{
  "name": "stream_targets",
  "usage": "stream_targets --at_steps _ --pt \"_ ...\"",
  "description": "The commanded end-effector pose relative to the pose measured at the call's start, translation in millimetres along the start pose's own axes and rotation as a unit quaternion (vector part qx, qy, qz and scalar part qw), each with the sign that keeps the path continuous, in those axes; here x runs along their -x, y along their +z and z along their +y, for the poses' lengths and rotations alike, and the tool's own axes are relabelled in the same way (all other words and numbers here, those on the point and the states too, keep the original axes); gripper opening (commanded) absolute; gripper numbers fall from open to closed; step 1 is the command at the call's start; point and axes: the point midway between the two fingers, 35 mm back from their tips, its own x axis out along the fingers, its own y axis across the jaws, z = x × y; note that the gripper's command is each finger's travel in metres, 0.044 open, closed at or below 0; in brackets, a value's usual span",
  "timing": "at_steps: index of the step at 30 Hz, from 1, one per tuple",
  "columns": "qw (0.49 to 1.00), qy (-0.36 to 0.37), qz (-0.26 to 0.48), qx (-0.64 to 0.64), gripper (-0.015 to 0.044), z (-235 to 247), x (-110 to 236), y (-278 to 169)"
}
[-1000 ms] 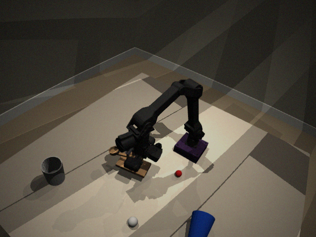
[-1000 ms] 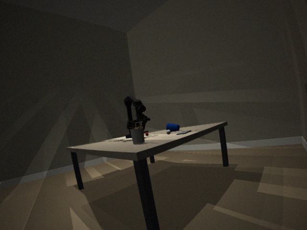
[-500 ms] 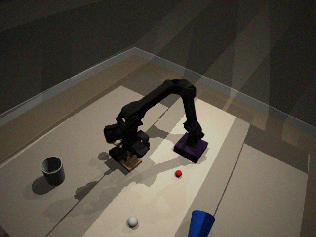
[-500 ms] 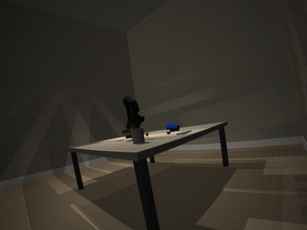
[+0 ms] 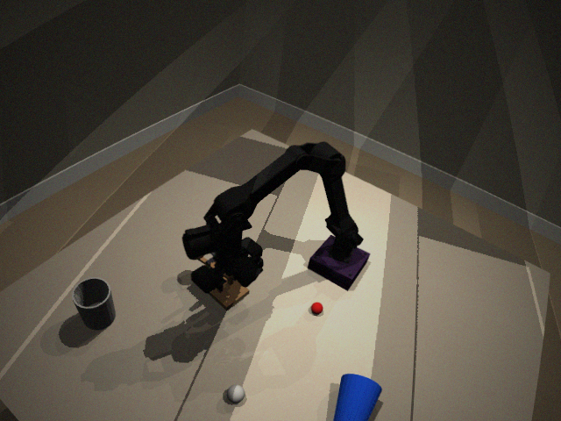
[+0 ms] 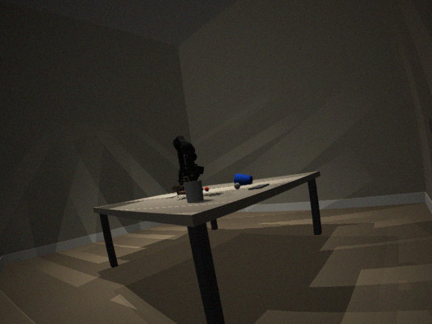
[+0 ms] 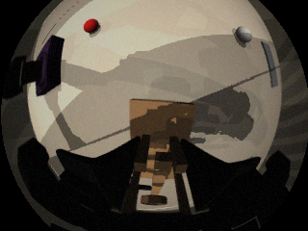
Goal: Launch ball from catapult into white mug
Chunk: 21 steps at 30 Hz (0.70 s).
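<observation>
From the near edge of the pale table (image 5: 475,317) inward: a blue plastic cup lying on its side (image 5: 355,398), and beside it, toward the mug side, a small white-grey ball (image 5: 235,393). A small red ball (image 5: 316,308) rests on the table farther in, between the blue cup and the purple square base block (image 5: 359,265) on which the black six-joint arm (image 5: 289,167) stands.

To the side of the red ball away from the purple block sits the small wooden catapult with a brown base plate (image 5: 233,294). The claw (image 5: 217,278) is down over it and clamped on the catapult's wooden frame; in the wrist view the black fingers flank the wooden arm and base (image 7: 161,122) on both sides. Beyond the catapult, well apart from it and farthest from the red ball, stands the open cylindrical mug, grey in this dim light (image 5: 94,303).

Step in hand, as judged: aiming, that is, turning the gripped catapult toward the mug. No ball can be seen in the catapult's cup, though that part is largely hidden by the claw; the red ball lies loose, near the catapult.

Next move, as judged: line the throwing arm up with the mug, release the frame without disturbing it, then fetch a ball for loading.
</observation>
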Motion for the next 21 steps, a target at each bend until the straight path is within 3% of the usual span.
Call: stream_targets --at_steps 1,20,21 --pt "1.0 -0.001 0.002 -0.001 0.0 0 -6 -1" --pt "1.0 0.0 0.0 -0.002 0.0 -1 -23 0" --pt "1.0 0.0 0.0 -0.002 0.0026 -1 -23 0"
